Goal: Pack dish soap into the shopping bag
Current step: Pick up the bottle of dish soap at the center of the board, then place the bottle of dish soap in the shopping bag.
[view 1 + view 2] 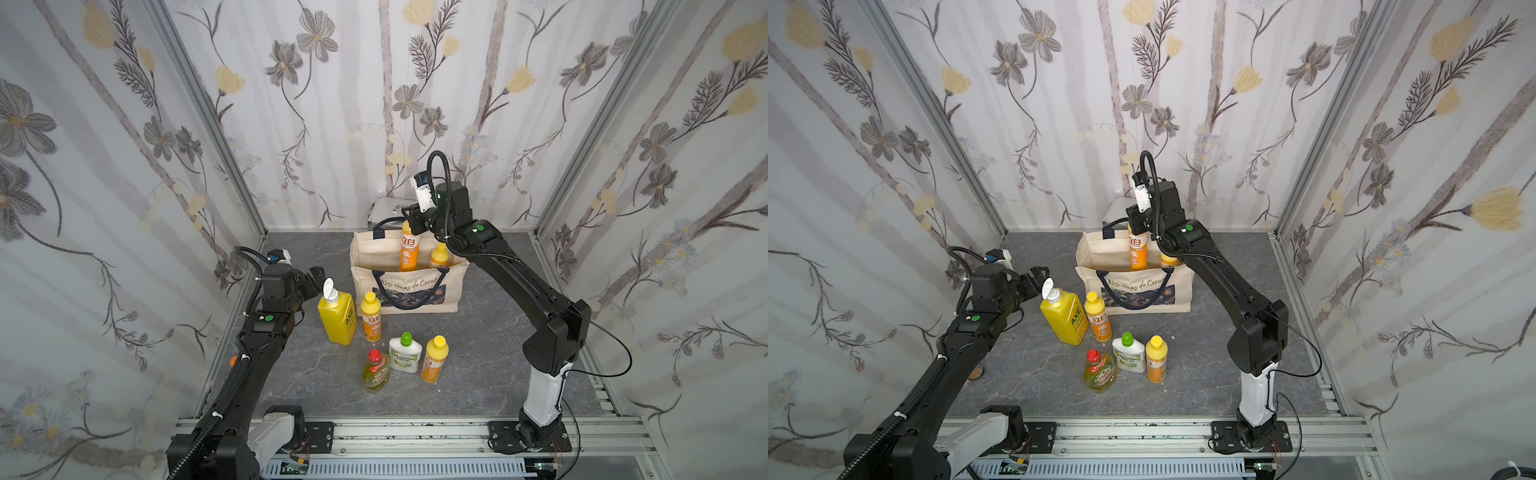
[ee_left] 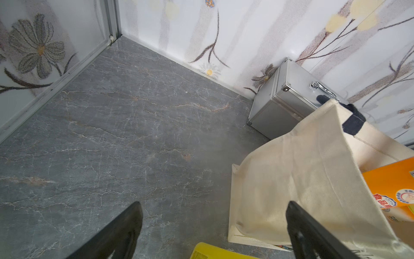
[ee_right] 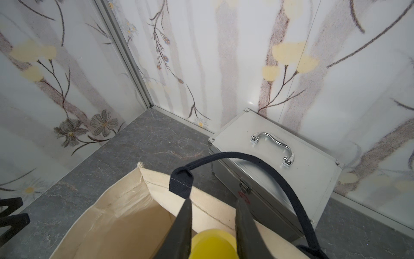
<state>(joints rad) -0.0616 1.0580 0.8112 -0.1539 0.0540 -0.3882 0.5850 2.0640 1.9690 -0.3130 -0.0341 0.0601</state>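
My right gripper (image 1: 409,224) (image 3: 212,200) is shut on the yellow cap (image 3: 212,244) of a slim orange dish soap bottle (image 1: 409,249) (image 1: 1137,253), holding it upright in the open mouth of the cream shopping bag (image 1: 451,291) (image 3: 125,219). A second orange bottle (image 1: 439,255) stands inside the bag. In front of the bag stand a big yellow pump bottle (image 1: 337,318), an orange bottle (image 1: 371,318), a white green-capped bottle (image 1: 404,353), another orange one (image 1: 434,359) and a clear red-capped one (image 1: 376,372). My left gripper (image 1: 318,274) (image 2: 214,203) hangs open and empty just left of the pump bottle (image 2: 215,252).
A silver metal case (image 3: 291,161) (image 2: 289,98) with a chrome handle stands against the back wall, right behind the bag. The bag's navy handle (image 3: 280,179) arches over the case. Patterned walls close in the grey marble floor (image 2: 134,134) on three sides.
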